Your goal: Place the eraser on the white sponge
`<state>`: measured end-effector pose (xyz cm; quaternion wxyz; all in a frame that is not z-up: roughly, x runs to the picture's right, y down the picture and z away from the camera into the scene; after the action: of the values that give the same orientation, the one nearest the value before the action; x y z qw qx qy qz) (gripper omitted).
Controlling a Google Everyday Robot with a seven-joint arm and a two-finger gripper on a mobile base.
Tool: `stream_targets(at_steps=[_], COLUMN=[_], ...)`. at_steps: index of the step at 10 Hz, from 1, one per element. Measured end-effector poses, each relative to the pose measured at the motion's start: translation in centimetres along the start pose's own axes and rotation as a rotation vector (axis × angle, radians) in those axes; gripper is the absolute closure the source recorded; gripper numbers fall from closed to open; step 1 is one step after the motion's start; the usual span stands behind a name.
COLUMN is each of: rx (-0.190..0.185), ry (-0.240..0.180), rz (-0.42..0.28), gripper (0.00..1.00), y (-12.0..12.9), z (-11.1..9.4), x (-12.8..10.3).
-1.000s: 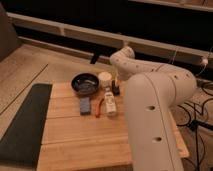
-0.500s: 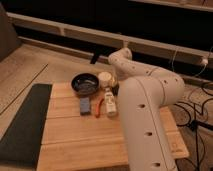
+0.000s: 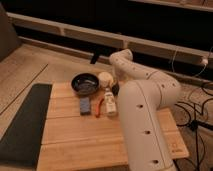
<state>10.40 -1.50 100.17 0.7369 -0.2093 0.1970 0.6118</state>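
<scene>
The white sponge, a flat bluish-grey pad, lies on the wooden table in front of the black pan. My white arm folds over the table's right side. Its dark gripper hangs low just to the right of the white round cup, mostly hidden by the arm. No small dark eraser shows apart from the gripper; I cannot tell whether it is held. The gripper is to the right of the sponge, apart from it.
A thin red-orange pen lies between the sponge and the bottle. A dark mat runs along the table's left edge. Cables lie on the floor to the right. A dark wall ledge runs behind the table.
My arm has shifted slightly to the left and lower over the table. The pan, cup, sponge, pen and bottle have not moved.
</scene>
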Motion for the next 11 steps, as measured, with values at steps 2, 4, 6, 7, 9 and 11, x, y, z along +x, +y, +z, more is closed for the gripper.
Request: stream_targets(at_steps=[2,4,6,7,9,11], rx=[0.013,0.018,0.005,0.0,-0.002,0.054], ry=[0.041,0.077,0.086,0.084,0.081,0.073], rz=[-0.039,-0.054,-0.052,-0.05,-0.036,0.046], gripper=[0.35,0.37,0.55,0.67,0.86,1.0], y=[0.1,0.2,0.4,0.3,-0.2,-3.4], z=[1.2,2.1,2.5,2.6,2.5,1.5], x=[0.5,1.0,1.0,0.9,0.7,0.6])
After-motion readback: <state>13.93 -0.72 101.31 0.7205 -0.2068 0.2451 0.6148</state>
